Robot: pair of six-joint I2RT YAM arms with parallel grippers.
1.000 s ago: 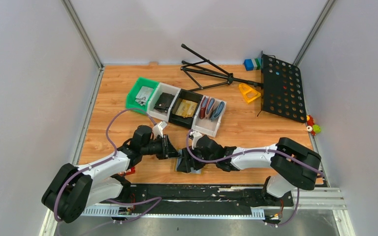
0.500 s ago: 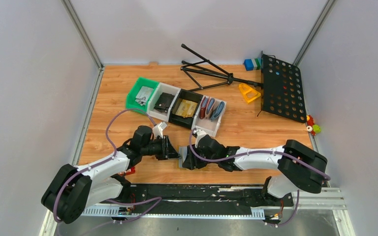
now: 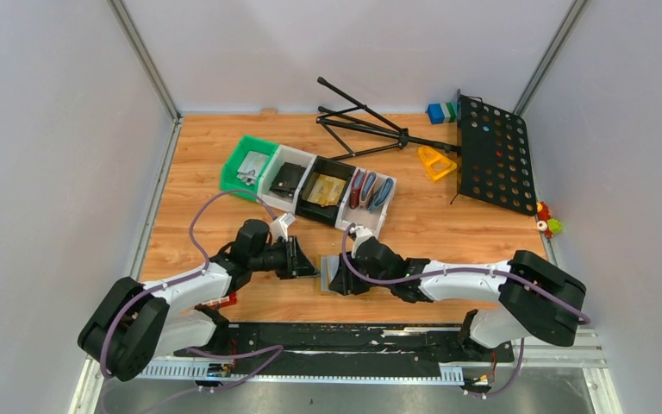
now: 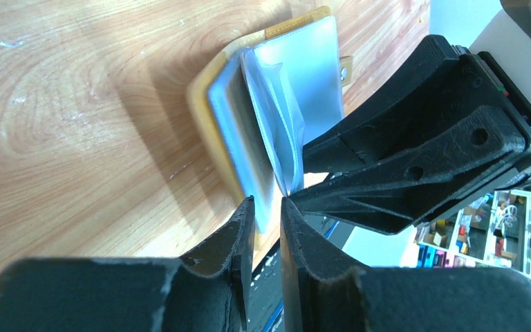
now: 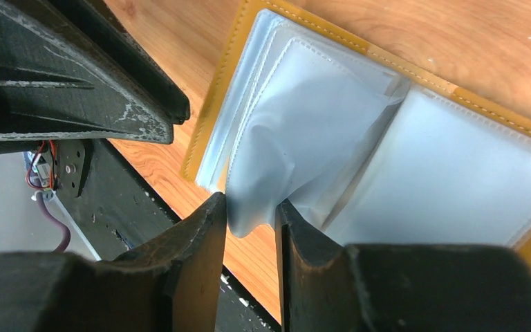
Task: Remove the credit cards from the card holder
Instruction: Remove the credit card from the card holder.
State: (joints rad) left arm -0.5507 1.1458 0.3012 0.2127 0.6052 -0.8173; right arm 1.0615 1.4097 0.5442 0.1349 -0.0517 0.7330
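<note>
Two near-closed grippers: left gripper (image 4: 266,225) empty, right gripper (image 5: 249,225) pinching a sleeve of the open holder (image 5: 204,117); next, a card must be found and pulled.

4 bins (image 3: 310,185) block the table (image 3: 448,246) behind the card holder (image 5: 449,180).

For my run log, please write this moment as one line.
card holder: open on table | left gripper: nearly shut, empty | right gripper: shut on a sleeve

Robot lab: walled wooden table (image 3: 431,233)
</note>
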